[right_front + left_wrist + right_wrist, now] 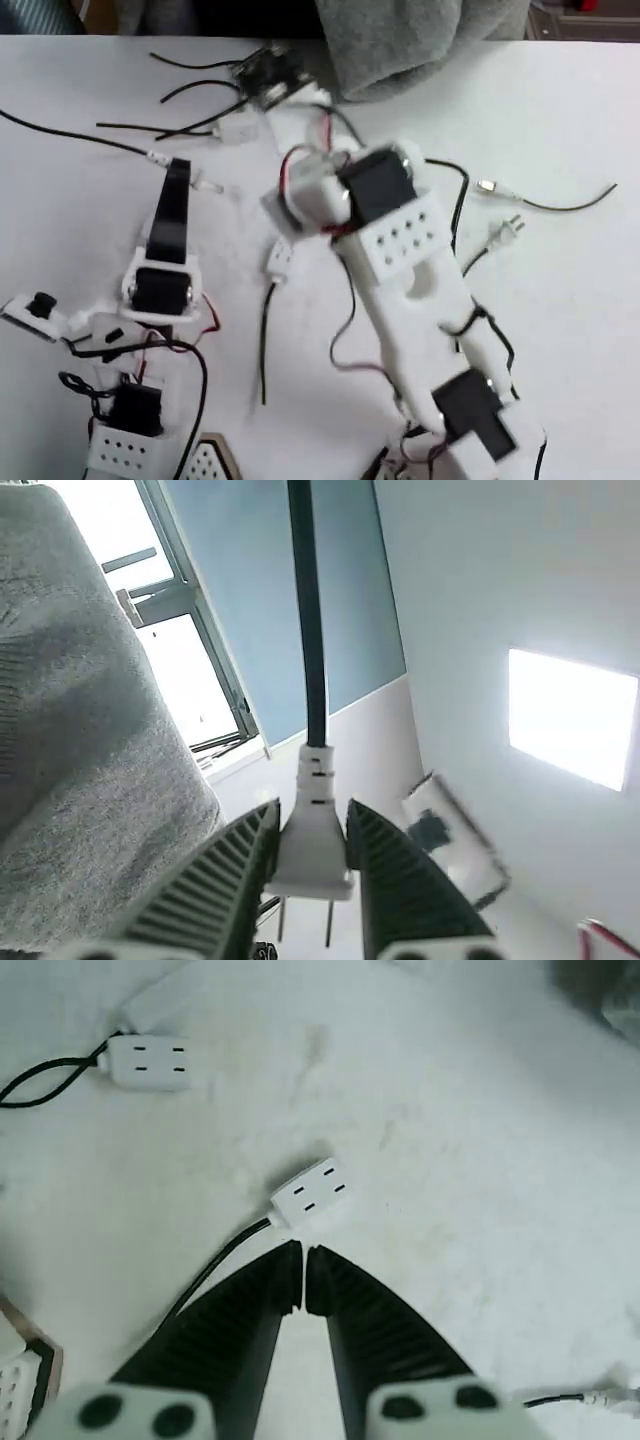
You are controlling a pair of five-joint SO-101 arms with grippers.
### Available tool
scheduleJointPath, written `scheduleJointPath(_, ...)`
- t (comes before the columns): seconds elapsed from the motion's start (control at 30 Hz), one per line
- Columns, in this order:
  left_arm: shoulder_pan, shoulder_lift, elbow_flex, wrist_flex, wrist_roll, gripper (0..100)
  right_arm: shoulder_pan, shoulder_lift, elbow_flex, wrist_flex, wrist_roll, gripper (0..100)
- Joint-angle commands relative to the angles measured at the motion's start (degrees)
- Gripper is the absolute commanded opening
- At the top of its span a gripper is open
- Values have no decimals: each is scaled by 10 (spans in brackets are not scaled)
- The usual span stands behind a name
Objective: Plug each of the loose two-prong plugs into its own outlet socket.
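While the left gripper (pixel 312 815) is clamped on the white body of a two-prong plug (pixel 312 855), the prongs point back toward the wrist and the black cord (pixel 308 610) runs straight out past the fingertips. The right gripper (pixel 304 1260) has its black fingers pressed together on nothing, tips just short of a white outlet socket (pixel 312 1197) lying slots-up on the table (pixel 480 1160). A second outlet socket (pixel 148 1062) lies well apart. A loose plug (pixel 508 230) lies toward the table's right edge.

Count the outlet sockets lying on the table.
2. The near socket lies just beyond the tips of the right gripper; the far socket lies farther away, with a black cord attached. Others may be hidden.
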Motion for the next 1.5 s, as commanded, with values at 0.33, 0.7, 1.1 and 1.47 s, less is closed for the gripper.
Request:
scheduleJointPath(0.33, -3, -7, 18, -14, 2, 27, -58, 22, -12, -49, 20, 19)
scheduleJointPath(0.7, -3, -7, 19, -14, 2, 27, -67, 24, -38, -63, 18, 19)
scheduleJointPath(1.1, -3, -7, 22, -4, 2, 27, -68, 53, -54, -139, 23, 19)
scheduleJointPath(1.47, 31, -7, 22, 28, -1, 27, -20, 252, -300, -106, 23, 19)
